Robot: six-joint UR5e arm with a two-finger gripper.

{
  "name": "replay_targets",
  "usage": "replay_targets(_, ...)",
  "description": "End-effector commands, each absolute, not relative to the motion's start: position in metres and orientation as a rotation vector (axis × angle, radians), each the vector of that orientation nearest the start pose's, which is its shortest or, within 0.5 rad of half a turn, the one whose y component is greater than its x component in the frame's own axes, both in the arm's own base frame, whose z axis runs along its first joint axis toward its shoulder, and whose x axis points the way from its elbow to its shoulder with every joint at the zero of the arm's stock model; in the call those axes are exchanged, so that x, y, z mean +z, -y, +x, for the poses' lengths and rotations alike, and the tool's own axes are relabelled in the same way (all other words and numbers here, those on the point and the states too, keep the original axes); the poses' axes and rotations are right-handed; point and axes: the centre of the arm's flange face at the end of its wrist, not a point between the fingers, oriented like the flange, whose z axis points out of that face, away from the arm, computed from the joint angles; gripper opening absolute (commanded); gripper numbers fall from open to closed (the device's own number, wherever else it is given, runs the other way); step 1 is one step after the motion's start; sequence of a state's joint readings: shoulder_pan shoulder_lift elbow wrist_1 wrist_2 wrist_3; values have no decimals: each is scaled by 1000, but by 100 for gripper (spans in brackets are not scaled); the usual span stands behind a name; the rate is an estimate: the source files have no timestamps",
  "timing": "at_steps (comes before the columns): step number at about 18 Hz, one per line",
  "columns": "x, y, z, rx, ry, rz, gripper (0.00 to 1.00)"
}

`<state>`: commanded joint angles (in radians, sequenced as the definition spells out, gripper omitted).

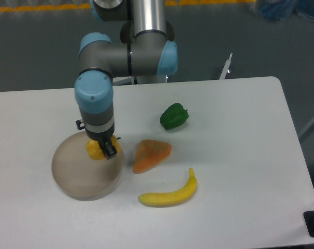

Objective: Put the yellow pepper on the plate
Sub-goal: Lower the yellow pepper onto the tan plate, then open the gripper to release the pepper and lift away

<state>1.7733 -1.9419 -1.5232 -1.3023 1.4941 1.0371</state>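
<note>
Your claw (101, 149) is clamped on the yellow pepper (94, 149), with its fingers closed against the pepper's sides. The pepper sits over the upper right part of the plate (79, 176); you cannot tell whether it touches the plate surface. The arm's wrist hides the top of the pepper and part of the plate rim. On the table (240, 155), right of the plate, lie 3 other items: an orange-red wedge fruit (151, 154), a banana (170, 194) and a green pepper (173, 115).
</note>
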Motion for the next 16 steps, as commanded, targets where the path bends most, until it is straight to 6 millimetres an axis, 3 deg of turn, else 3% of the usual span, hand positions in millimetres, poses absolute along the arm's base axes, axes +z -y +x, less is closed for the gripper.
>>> replay_targets(7, 307, -641, 38, -133, -1273, -2860, 5)
replay_targets(12, 287, -642, 46, -152, -1297, -2869, 20)
replay_targets(15, 277, -646, 46, -153, -1299, -2869, 23)
replay_targets(16, 276, -647, 45, -151, -1301, -2866, 30)
